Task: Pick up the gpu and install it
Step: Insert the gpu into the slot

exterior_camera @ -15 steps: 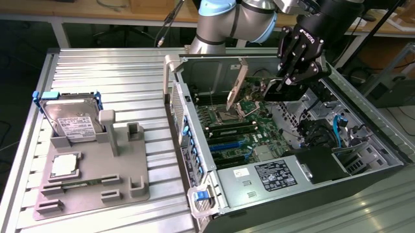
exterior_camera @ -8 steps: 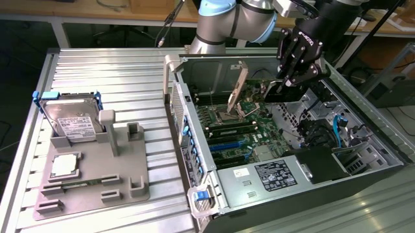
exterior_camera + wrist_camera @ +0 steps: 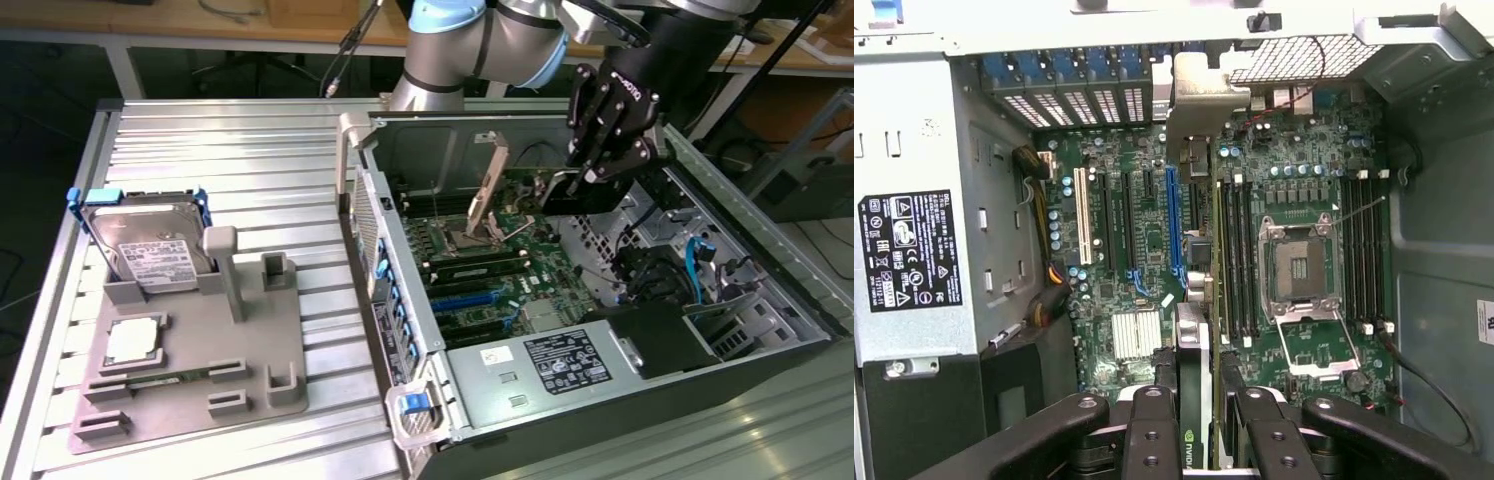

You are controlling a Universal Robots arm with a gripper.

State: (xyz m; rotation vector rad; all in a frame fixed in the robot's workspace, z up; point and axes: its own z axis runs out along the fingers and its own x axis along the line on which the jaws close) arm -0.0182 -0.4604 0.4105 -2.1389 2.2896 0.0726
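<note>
Although the card is already off the grey holder stand [image 3: 187,370] on the table, the install itself is not finished: the gripper [image 3: 587,180] hangs inside the open computer case [image 3: 747,290], above the motherboard [image 3: 494,270], with the gpu [image 3: 1194,300] pinched edge-on between its fingers [image 3: 1154,430]. In the wrist view the card runs as a thin upright strip away from the jaws, its silver bracket [image 3: 1199,95] reaching toward the slotted rear wall of the case, and it lies roughly along the blue expansion slot [image 3: 1174,220], a little to one side of it. The jaws are closed partway, squeezing the card's flat faces with no gap showing between pads and board. I cannot tell from either view whether the card's lower edge touches the slot or floats above it; judging by how high the gripper sits in the exterior view, the card looks unseated. So the pick-up part appears done, and what is left is the lining up with the slot, the pressing down until the card is home, and the release. On the stand at the exterior view's left, the hard drive [image 3: 147,240] stands upright and a square chip [image 3: 134,340] lies flat below it, both well apart from the work. The empty processor socket [image 3: 1299,265] sits just beside the card's line.
</note>
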